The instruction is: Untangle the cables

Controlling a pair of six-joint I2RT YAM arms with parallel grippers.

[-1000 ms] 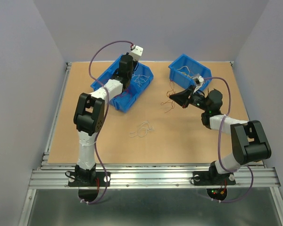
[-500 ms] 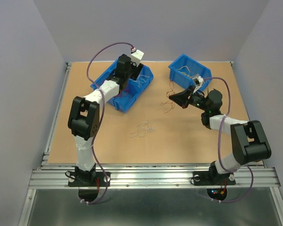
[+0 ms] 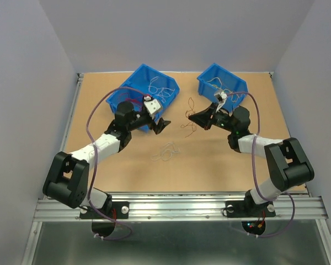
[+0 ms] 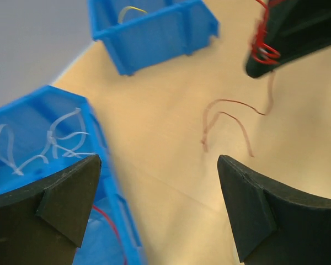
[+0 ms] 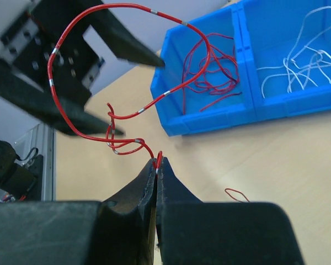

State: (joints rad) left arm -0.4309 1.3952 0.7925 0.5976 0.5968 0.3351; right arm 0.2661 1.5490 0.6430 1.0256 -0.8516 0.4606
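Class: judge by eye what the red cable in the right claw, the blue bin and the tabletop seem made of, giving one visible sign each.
Red cable, pinched in the right claw: probably plastic-insulated wire, glossy; it holds springy loops.
Blue bin: likely moulded plastic; uniform colour, smooth and slightly shiny walls.
Tabletop: seems fibreboard or plywood, matte; even tan, no visible grain.

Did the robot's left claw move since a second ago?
Yes. The left gripper pulled out of the left blue bin toward the arm bases and now hangs open over the table by the bin's near corner.
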